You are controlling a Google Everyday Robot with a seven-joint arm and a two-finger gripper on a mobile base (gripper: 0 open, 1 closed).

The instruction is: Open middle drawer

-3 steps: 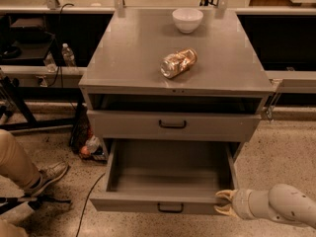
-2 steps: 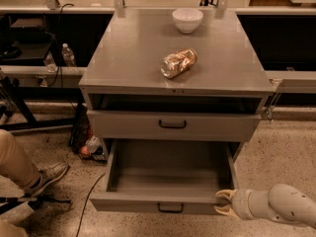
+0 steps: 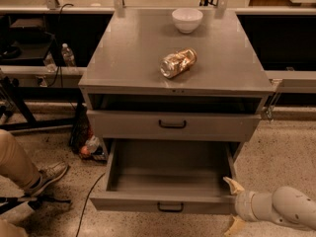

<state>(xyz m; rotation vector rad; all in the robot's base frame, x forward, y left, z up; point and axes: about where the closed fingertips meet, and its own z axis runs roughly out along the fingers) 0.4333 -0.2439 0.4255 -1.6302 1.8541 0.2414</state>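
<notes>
The middle drawer (image 3: 168,201) is pulled far out from the grey cabinet, and its shallow grey tray is bare inside. A small black loop handle (image 3: 170,207) sits centred on its front. My gripper (image 3: 230,205) is at the drawer's right front corner, open. One pale fingertip (image 3: 231,183) stands above the front panel's right end and the other is below it near the floor. It holds nothing. The white arm (image 3: 286,209) comes in from the lower right. Whatever lies under the open drawer is hidden.
The upper drawer (image 3: 173,125) is out a crack, with a dark gap above it. A white bowl (image 3: 187,19) and a lying can (image 3: 178,62) rest on the cabinet top (image 3: 123,58). A person's leg and shoe (image 3: 47,176) are at the left, with cables and bottles beside the cabinet.
</notes>
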